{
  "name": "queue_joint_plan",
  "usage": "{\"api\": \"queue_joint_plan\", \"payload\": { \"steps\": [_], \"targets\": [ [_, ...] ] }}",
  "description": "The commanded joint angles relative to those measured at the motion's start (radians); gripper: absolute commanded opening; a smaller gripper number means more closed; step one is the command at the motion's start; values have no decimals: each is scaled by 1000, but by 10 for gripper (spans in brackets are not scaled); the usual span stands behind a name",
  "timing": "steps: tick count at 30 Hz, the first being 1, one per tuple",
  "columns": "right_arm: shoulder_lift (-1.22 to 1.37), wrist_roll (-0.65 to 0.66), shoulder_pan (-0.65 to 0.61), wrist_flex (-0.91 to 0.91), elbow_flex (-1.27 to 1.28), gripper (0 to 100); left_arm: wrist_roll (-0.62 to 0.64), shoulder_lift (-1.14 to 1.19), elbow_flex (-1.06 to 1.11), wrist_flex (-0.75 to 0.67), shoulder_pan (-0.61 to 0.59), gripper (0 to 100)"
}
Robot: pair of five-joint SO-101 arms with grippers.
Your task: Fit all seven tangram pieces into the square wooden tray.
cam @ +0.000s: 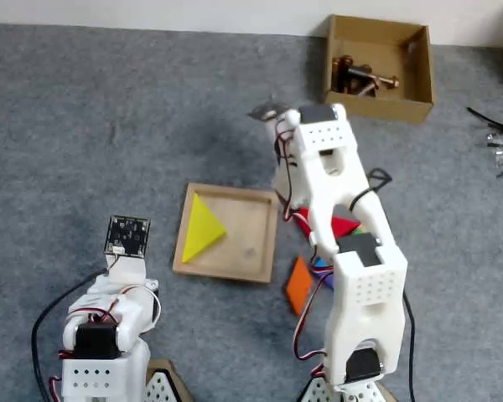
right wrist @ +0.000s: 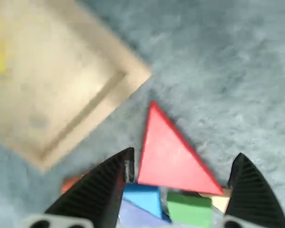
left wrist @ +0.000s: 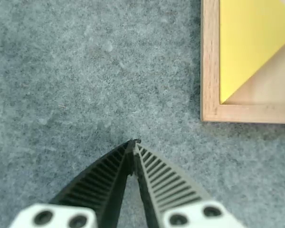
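The square wooden tray (cam: 226, 272) lies on grey carpet with a yellow triangle (cam: 201, 228) in its left half. My right gripper (right wrist: 184, 156) hangs open over a red triangle (right wrist: 168, 156), one finger on each side, beside the tray's corner (right wrist: 133, 71). Blue (right wrist: 142, 194), green (right wrist: 190, 209) and purple (right wrist: 133, 213) pieces crowd beside the red one. An orange piece (cam: 298, 285) lies right of the tray. The right arm (cam: 327, 167) covers most of the pile; red (cam: 345, 224) peeks out. My left gripper (left wrist: 133, 145) is shut and empty above carpet, near the tray's rim (left wrist: 209, 71).
A cardboard box (cam: 377, 59) holding metal and wooden items stands at the back right. Black cables (cam: 499, 134) lie at the right edge. Bare carpet stretches left of and behind the tray.
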Motion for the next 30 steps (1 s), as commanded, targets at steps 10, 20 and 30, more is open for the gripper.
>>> {"api": "queue_joint_plan", "payload": {
  "steps": [10,20,30],
  "targets": [
    [-12,479,117,107,25,307,2,-10,18,3,12,5],
    [-16,486,113,68,180,307,2,-10,18,3,12,5],
    [-71,358,104,101,90,307,2,-10,18,3,12,5]
  ]
}}
